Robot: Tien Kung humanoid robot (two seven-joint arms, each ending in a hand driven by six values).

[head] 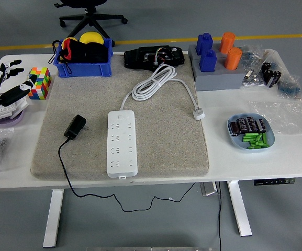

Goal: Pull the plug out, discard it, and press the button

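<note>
Grey felt mat [156, 151] covers the middle of my white table [276, 157], and beyond the far edge the floor is grey with a yellow line [156, 41] running across it; the base of a black office chair [90, 15] stands past that line.

On the mat lies the white power strip [122, 142], lengthwise toward me, its white cord [153, 82] coiled at the mat's far side and ending in a white plug [198, 113] near the right edge. The black plug adapter [75, 127] rests on the mat just left of the strip, apart from it and not in any socket. Its black cable [67, 172] trails off the near edge and hangs below the table.

My left hand [7, 86] is at the table's left edge, well away from the adapter. Its fingers are spread loosely and hold nothing; the fingertips sit close to the coloured puzzle cube [40, 82]. A pale purple dish [9, 117] lies under my wrist.

Along the far side stand a blue bin [84, 67] with yellow and black things in it, a black device [153, 56], and a grey block [216, 78] carrying blue and orange pegs. To the right, a light blue plate [233, 140] holds green and dark small parts, with clear plastic bags [287, 104] beside it.
</note>
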